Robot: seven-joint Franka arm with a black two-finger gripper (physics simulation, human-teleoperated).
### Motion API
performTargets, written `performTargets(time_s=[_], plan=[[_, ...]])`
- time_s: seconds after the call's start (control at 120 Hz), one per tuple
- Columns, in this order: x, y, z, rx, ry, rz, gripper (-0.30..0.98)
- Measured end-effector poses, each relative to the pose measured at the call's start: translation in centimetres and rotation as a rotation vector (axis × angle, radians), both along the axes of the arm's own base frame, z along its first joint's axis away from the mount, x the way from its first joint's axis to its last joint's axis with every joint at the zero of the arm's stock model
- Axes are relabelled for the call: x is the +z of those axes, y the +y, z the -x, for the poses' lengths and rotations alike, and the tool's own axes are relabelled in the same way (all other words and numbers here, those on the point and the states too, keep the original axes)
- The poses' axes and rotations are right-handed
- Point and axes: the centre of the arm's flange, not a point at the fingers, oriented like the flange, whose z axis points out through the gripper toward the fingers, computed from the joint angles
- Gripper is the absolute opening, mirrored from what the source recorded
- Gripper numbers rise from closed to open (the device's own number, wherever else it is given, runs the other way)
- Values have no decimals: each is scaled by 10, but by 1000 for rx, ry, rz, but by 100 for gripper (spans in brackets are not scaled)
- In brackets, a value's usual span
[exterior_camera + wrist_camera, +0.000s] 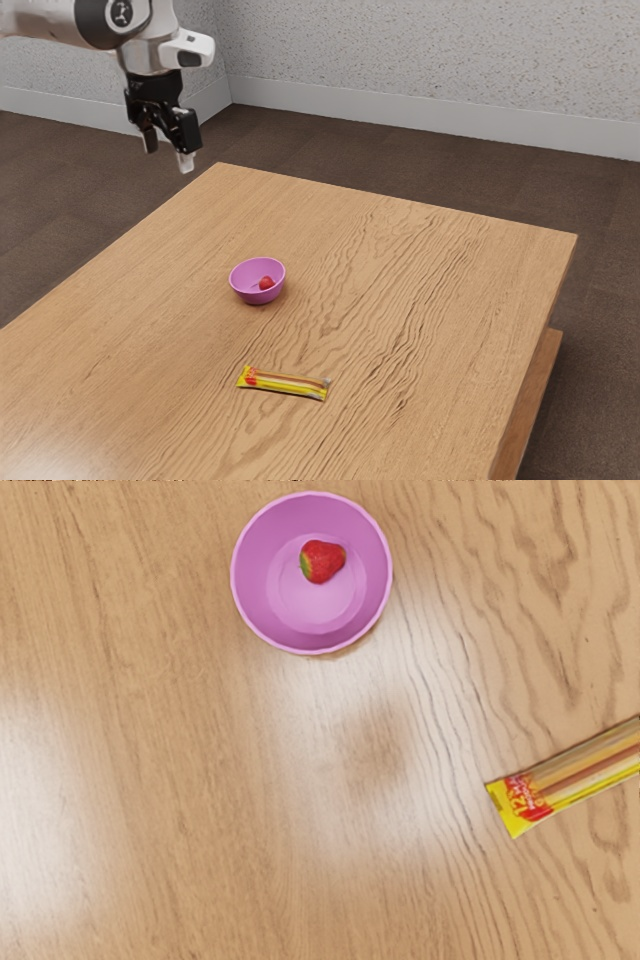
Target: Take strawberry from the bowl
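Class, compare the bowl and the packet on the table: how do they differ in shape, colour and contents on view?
The bowl is round and deep, while the packet is long, narrow and flat. The bowl is plain pinkish purple; the packet is mostly yellow, with red printing at one end. The bowl is open and holds a strawberry, whereas the packet has nothing lying on it. Both rest on the wooden table.

Plain room, speckled walls [430, 55], wooden table [450, 290]

Yellow "12" on the red label [524, 796] of the yellow packet [585, 769], smaller lettering beside it illegible.
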Motion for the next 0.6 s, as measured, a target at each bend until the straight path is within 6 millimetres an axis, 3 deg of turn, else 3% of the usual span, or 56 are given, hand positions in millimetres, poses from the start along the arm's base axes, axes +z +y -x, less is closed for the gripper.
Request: performTargets(time_s=[0.3,0.467,0.6], plan=[[-7,-15,-4,-33,8,0,69],[-54,0,-32,-229,51,5,69],[-83,-3,-51,-437,60,29,69]])
